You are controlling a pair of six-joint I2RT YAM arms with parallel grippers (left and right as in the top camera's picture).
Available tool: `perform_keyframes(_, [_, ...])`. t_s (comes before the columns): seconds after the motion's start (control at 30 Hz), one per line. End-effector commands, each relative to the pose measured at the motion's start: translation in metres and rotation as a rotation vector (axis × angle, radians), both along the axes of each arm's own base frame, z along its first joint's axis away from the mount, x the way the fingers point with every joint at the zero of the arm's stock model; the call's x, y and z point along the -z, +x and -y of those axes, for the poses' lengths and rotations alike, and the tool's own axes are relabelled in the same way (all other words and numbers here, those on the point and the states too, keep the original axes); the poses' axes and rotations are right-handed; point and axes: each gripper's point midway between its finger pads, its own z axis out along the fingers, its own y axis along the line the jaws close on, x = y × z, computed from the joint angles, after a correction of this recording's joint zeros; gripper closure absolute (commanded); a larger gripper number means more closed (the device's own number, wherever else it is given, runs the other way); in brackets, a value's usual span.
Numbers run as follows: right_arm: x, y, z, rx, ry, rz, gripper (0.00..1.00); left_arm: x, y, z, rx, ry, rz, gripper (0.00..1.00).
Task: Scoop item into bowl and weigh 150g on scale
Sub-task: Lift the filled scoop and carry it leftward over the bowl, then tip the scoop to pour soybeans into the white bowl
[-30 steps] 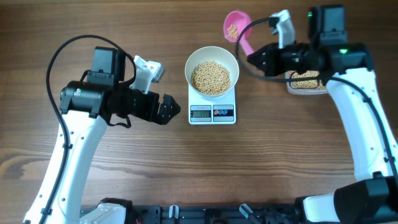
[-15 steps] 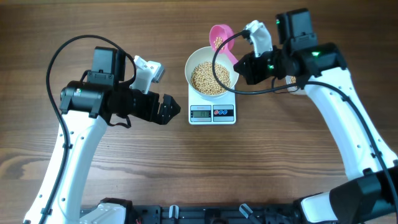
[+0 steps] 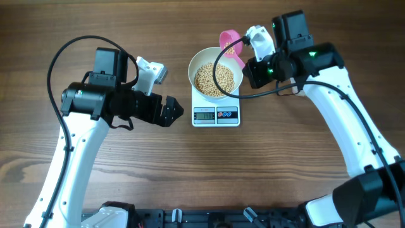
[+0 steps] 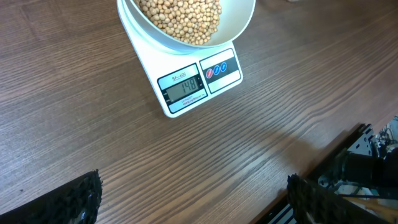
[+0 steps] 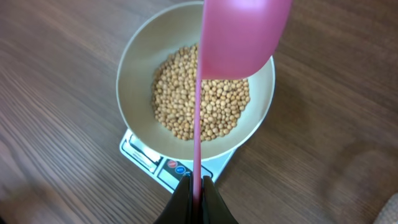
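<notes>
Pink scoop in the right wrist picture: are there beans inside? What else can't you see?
- Right wrist view: the pink scoop shows only its underside, so its inside is hidden.
- Overhead view: the scale digits are too small to read.
- Left wrist view: the bowl is cut off by the top edge.

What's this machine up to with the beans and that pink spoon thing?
The right gripper holds a pink scoop by its handle, over the rim of the white bowl. The bowl, partly filled with beans, sits on the scale, whose display seems to read 148. The left gripper hangs open beside the scale, empty.
</notes>
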Motion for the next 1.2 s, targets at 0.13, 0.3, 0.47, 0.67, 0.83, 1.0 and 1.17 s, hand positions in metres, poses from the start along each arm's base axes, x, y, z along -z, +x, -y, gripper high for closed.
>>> perform_keyframes(0.13, [0.013,0.007,0.003,-0.032,-0.062,0.01,0.95,-0.008,-0.002,0.004,0.028,-0.016,0.029,0.0])
perform_keyframes(0.3, [0.014,0.008,0.006,-0.045,-0.088,0.024,0.95,-0.008,-0.002,0.004,0.028,-0.016,0.029,0.0])
perform_keyframes(0.47, [0.016,0.007,0.005,-0.069,-0.13,0.04,0.96,-0.008,-0.002,0.004,0.028,-0.016,0.029,0.0])
perform_keyframes(0.67, [0.017,0.003,-0.006,-0.098,-0.162,0.058,0.96,-0.008,-0.002,0.004,0.028,-0.016,0.029,0.0])
perform_keyframes(0.83, [0.017,0.002,-0.008,-0.1,-0.187,0.065,0.96,-0.008,-0.002,0.004,0.028,-0.016,0.029,0.0])
perform_keyframes(1.0, [0.017,0.002,-0.009,-0.098,-0.186,0.064,0.96,-0.008,-0.002,0.004,0.028,-0.016,0.029,0.0])
perform_keyframes(1.17, [0.017,0.002,-0.009,-0.095,-0.184,0.063,0.96,-0.008,-0.002,0.004,0.028,-0.016,0.029,0.0])
